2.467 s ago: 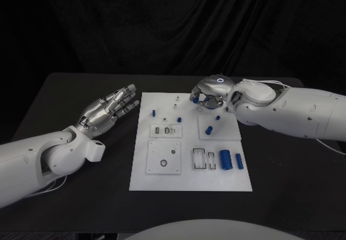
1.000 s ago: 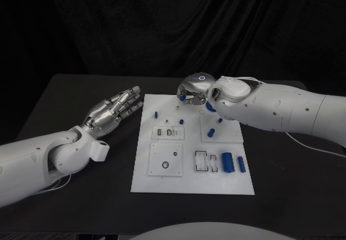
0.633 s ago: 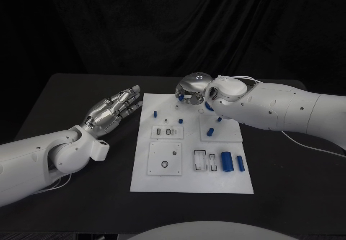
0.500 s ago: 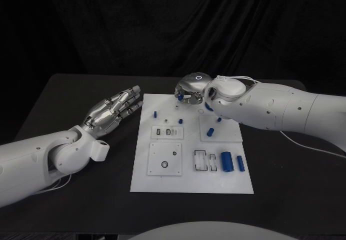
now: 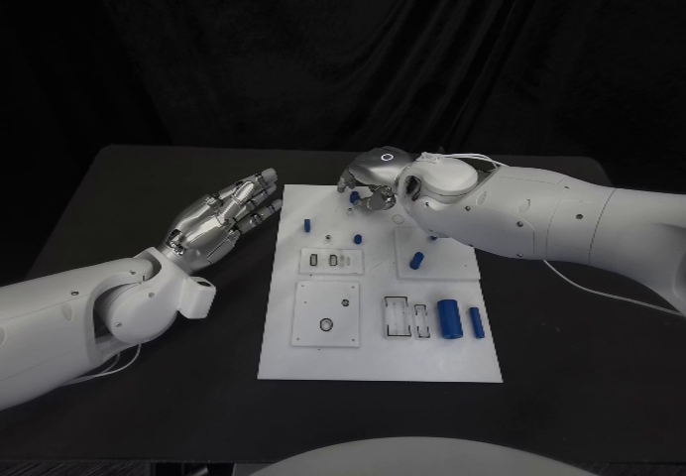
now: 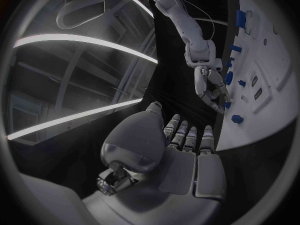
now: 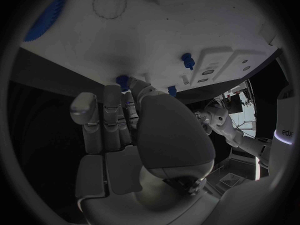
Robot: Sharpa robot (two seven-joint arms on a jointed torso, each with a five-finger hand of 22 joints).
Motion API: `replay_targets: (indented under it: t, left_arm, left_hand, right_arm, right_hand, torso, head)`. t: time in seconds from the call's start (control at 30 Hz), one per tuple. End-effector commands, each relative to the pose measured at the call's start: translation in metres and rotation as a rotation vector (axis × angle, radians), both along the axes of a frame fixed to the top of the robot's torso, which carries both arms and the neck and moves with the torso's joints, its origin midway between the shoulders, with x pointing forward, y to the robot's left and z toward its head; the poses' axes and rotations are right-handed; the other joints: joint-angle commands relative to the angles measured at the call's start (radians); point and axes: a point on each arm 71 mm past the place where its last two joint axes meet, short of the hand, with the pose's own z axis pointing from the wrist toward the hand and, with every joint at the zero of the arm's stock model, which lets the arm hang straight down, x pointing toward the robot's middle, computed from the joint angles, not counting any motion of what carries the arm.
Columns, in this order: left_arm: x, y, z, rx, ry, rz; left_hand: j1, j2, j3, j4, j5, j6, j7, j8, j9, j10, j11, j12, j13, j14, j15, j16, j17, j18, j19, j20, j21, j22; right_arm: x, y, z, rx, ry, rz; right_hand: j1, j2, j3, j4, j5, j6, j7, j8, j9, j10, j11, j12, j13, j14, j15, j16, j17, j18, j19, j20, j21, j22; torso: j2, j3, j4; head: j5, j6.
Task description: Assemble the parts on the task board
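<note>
The white task board (image 5: 379,357) lies in the middle of the black table. My right hand (image 5: 372,181) hovers over its far edge and opens to set down a small blue peg (image 5: 353,195); the right wrist view shows this peg (image 7: 123,80) at the fingertips, close to the board (image 7: 162,30). My left hand (image 5: 222,213) is open, fingers spread, palm down, just left of the board and holding nothing. Blue pegs stand on the board at the far left (image 5: 306,225), the middle (image 5: 356,238) and on the right panel (image 5: 416,261).
Two blue cylinders (image 5: 447,317) (image 5: 475,319) lie at the board's near right beside slotted recesses (image 5: 401,315). A square panel with a round hole (image 5: 326,312) sits at the near left. My right forearm (image 5: 572,223) spans the table right of the board.
My right hand has moved left along the board's far edge, from above the right panel to the middle, carrying the small blue peg. The left hand has stayed put.
</note>
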Motion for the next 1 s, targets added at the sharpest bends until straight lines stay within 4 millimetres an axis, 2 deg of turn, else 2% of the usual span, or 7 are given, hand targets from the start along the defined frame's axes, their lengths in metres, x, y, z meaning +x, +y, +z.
replay_targets:
  t: [0.03, 0.23, 0.37, 0.8, 0.87, 0.93, 1.0]
  left_arm:
    - [-0.001, 0.002, 0.008, -0.094, -0.09, 0.01]
    - [-0.001, 0.003, 0.008, -0.092, -0.088, 0.013]
    - [-0.001, 0.005, 0.008, -0.091, -0.088, 0.016]
    - [-0.004, 0.013, 0.009, -0.084, -0.09, 0.037]
    - [-0.004, 0.014, 0.009, -0.083, -0.09, 0.039]
    - [-0.004, 0.014, 0.009, -0.082, -0.09, 0.039]
    - [-0.004, 0.014, 0.008, -0.082, -0.089, 0.039]
  left_hand:
    - [0.009, -0.002, 0.005, 0.001, 0.005, 0.003, 0.003, 0.007, 0.001, -0.001, 0.003, -0.003, -0.001, -0.004, 0.006, -0.006, -0.001, 0.004, 0.0, 0.004, -0.003, -0.001]
    - [0.01, -0.002, 0.006, 0.0, 0.007, 0.0, 0.004, 0.006, 0.001, -0.002, 0.004, -0.005, -0.001, -0.004, 0.006, -0.006, -0.001, 0.004, 0.0, 0.005, -0.004, -0.001]
    - [0.011, -0.002, 0.007, 0.0, 0.007, 0.0, 0.004, 0.006, 0.0, -0.003, 0.004, -0.006, -0.001, -0.004, 0.006, -0.007, -0.002, 0.004, 0.0, 0.005, -0.004, -0.001]
    - [0.014, -0.003, 0.009, -0.003, 0.01, 0.004, 0.005, 0.007, 0.001, -0.001, 0.004, -0.003, -0.001, -0.004, 0.006, -0.006, -0.001, 0.005, 0.0, 0.005, -0.004, -0.001]
    - [0.014, -0.003, 0.01, -0.004, 0.01, 0.004, 0.005, 0.007, 0.001, 0.0, 0.004, -0.003, -0.001, -0.004, 0.006, -0.006, -0.001, 0.005, 0.0, 0.005, -0.004, -0.001]
    - [0.015, -0.004, 0.011, -0.005, 0.013, 0.005, 0.006, 0.008, 0.001, 0.0, 0.004, -0.003, 0.0, -0.004, 0.006, -0.006, -0.001, 0.005, 0.0, 0.005, -0.004, -0.001]
    - [0.015, -0.004, 0.011, -0.005, 0.013, 0.005, 0.006, 0.008, 0.001, 0.0, 0.004, -0.003, 0.0, -0.004, 0.006, -0.006, -0.001, 0.005, 0.0, 0.005, -0.004, -0.001]
  right_arm:
    - [0.001, -0.003, -0.003, -0.018, 0.013, -0.015]
    - [0.002, -0.012, 0.001, 0.007, -0.019, -0.042]
    - [0.002, -0.021, 0.011, 0.036, -0.058, -0.048]
    - [-0.028, -0.078, 0.075, 0.216, -0.032, -0.087]
    - [-0.033, -0.09, 0.076, 0.225, -0.011, -0.105]
    - [-0.037, -0.102, 0.074, 0.219, 0.014, -0.126]
    - [-0.04, -0.115, 0.071, 0.203, 0.047, -0.155]
  right_hand:
    - [-0.007, 0.0, -0.018, -0.01, -0.013, -0.051, -0.018, -0.031, -0.014, -0.058, 0.002, -0.018, 0.003, -0.017, 0.002, -0.014, -0.019, 0.016, -0.015, 0.002, -0.02, -0.015]
    - [-0.006, 0.011, -0.069, -0.033, -0.021, -0.267, -0.043, -0.057, -0.081, -0.211, 0.021, -0.038, 0.005, -0.086, 0.019, -0.051, -0.071, 0.03, -0.078, 0.018, -0.09, -0.07]
    - [-0.003, 0.012, -0.078, -0.035, -0.02, -0.292, -0.046, -0.057, -0.09, -0.233, 0.021, -0.035, 0.005, -0.095, 0.021, -0.053, -0.07, 0.033, -0.091, 0.019, -0.104, -0.081]
    - [-0.016, 0.042, -0.107, -0.005, -0.023, -0.04, 0.043, 0.019, -0.05, -0.024, -0.008, 0.242, 0.112, -0.062, 0.005, -0.043, -0.056, 0.024, -0.037, 0.006, -0.088, -0.018]
    - [-0.027, 0.031, -0.124, 0.002, -0.027, 0.005, 0.052, 0.035, -0.041, 0.056, -0.055, 0.501, 0.271, -0.073, -0.033, -0.067, -0.072, 0.026, -0.058, -0.005, -0.122, -0.04]
    - [-0.053, 0.046, -0.13, 0.04, -0.042, 0.029, 0.05, 0.037, -0.037, 0.021, -0.081, 0.794, 0.504, -0.064, -0.023, -0.096, -0.081, 0.036, -0.072, -0.023, -0.17, -0.071]
    - [-0.095, 0.051, -0.143, 0.079, -0.027, 0.056, 0.044, 0.038, -0.034, 0.239, -0.087, 1.037, 0.893, 0.064, -0.033, 0.091, 0.25, 0.008, 0.022, -0.029, -0.066, 0.054]
  torso:
    - [-0.001, -0.0003, -0.0019]
    - [-0.001, 0.0002, -0.0043]
    - [-0.002, -0.0002, -0.0066]
    - [-0.003, -0.0015, -0.0066]
    - [-0.004, -0.0017, -0.0076]
    - [-0.002, -0.0015, -0.0069]
    - [-0.002, -0.0015, -0.0073]
  head:
    - [0.003, -0.002]
    - [0.003, -0.001]
    - [0.004, 0.001]
    - [0.005, 0.018]
    - [0.002, 0.017]
    - [-0.001, 0.019]
    - [-0.002, 0.022]
